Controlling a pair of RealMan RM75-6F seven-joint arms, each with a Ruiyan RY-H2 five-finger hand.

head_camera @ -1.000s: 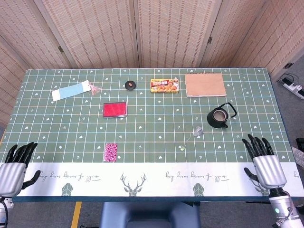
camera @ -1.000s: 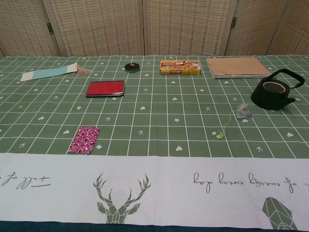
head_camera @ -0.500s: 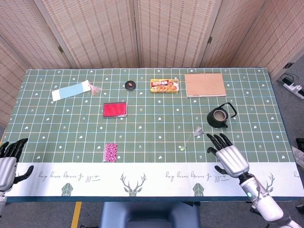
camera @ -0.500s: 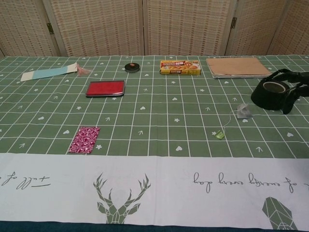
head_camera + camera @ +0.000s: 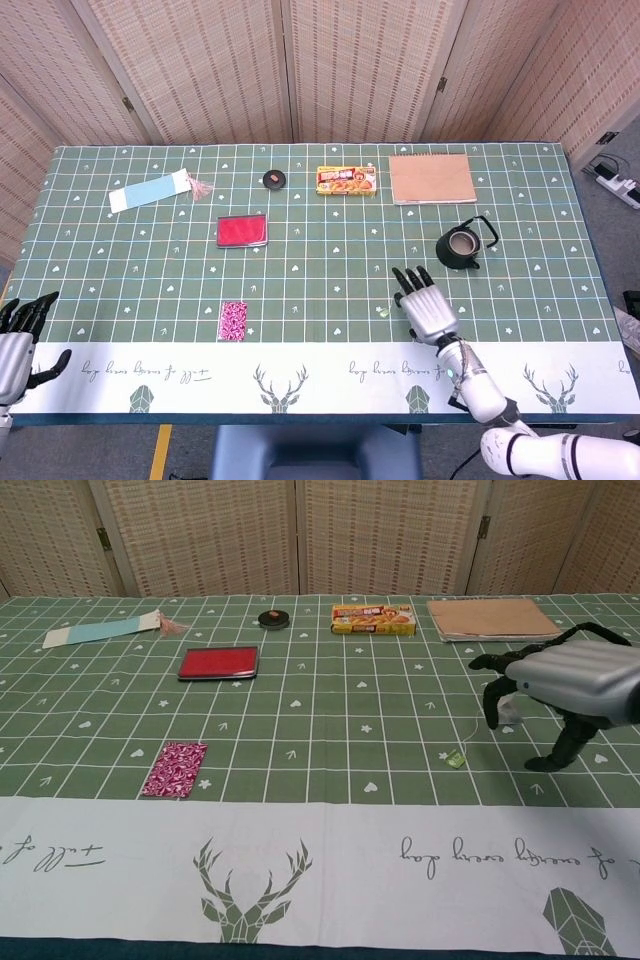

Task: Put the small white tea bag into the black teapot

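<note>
The small white tea bag [image 5: 511, 713] lies on the green cloth, its string running to a green tag [image 5: 456, 759] [image 5: 383, 311]. In the chest view my right hand [image 5: 566, 681] hangs just above and right of the bag with fingers spread downward, holding nothing. In the head view my right hand [image 5: 425, 304] covers the bag. The black teapot [image 5: 461, 246] stands open-topped just beyond and to the right; in the chest view only its handle [image 5: 603, 631] shows above the hand. My left hand [image 5: 18, 338] hovers open at the table's front left corner.
A red case [image 5: 242, 230] and a pink patterned packet [image 5: 233, 319] lie left of centre. Along the far side are a blue strip [image 5: 148, 190], a small black round object [image 5: 274, 179], an orange box [image 5: 346, 180] and a brown notebook [image 5: 431, 178].
My right hand has swung left from the table's front right edge and now hovers over the tea bag, hiding the teapot in the chest view. My left hand slid slightly left.
</note>
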